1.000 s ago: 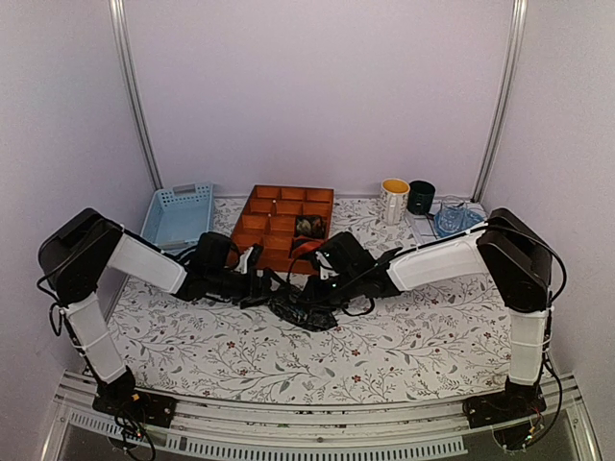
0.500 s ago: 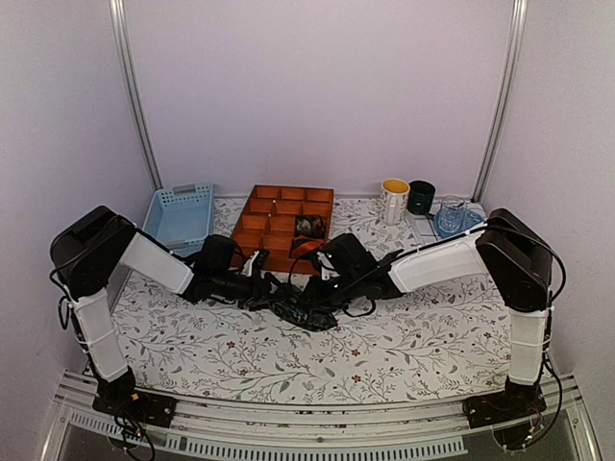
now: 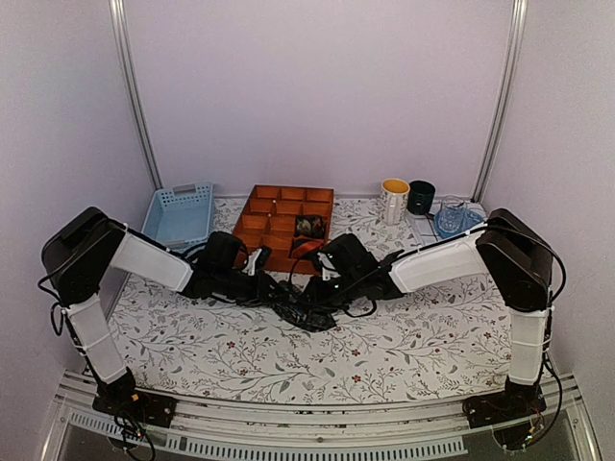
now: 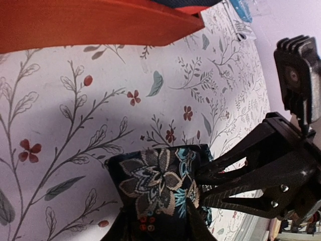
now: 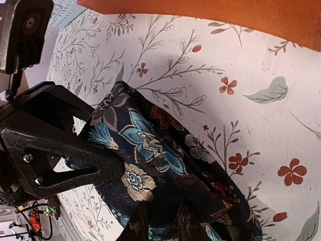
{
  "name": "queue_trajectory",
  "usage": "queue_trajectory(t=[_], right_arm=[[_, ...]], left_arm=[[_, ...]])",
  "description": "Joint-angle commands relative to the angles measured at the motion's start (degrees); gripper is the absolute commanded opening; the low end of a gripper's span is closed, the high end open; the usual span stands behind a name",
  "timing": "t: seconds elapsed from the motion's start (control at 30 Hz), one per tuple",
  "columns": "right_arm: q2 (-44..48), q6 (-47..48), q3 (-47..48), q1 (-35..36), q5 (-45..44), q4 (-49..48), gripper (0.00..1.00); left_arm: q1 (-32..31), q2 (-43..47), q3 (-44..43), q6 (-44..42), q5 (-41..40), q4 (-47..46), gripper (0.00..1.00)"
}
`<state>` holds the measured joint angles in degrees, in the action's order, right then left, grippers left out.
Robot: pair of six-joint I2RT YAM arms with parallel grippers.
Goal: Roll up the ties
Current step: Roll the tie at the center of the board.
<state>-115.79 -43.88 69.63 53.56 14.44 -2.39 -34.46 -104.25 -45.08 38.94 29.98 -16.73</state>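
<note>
a dark flowered tie lies bunched on the counter at mid frame, just below the orange tray. the left hand pinches one edge of it and the right hand pinches the opposite edge. a rolled tie sits in a right-side tray compartment.
</note>
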Motion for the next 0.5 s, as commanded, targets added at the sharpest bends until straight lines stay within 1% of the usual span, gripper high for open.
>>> queue_trajectory(t=[0.0,0.13,0.2,0.27,0.37,0.47], right_arm=[[9.39,0.62,-2.75,0.14,1.13,6.99,0.20],[16.94,0.88,-5.57,0.15,-1.69,8.13,0.22],[21.10,1.07,-7.07,0.19,-3.58,9.29,0.23],[24.21,1.31,-8.68,0.17,-5.67,10.27,0.23],[27.47,1.51,-11.54,0.09,-8.80,11.20,0.24],[28.72,1.18,-14.46,0.04,-10.07,11.40,0.24]], left_arm=[[-1.25,4.00,-1.46,-4.98,-9.96,7.61,0.20],[-4.03,6.66,-2.95,-8.16,-18.52,13.89,0.19],[-6.25,7.30,-4.22,-9.73,-24.20,17.20,0.18],[-8.44,7.68,-5.69,-11.24,-28.11,20.14,0.18],[-11.75,7.32,-8.03,-12.95,-35.12,23.98,0.18],[-14.96,6.11,-10.53,-14.14,-41.38,27.44,0.18]])
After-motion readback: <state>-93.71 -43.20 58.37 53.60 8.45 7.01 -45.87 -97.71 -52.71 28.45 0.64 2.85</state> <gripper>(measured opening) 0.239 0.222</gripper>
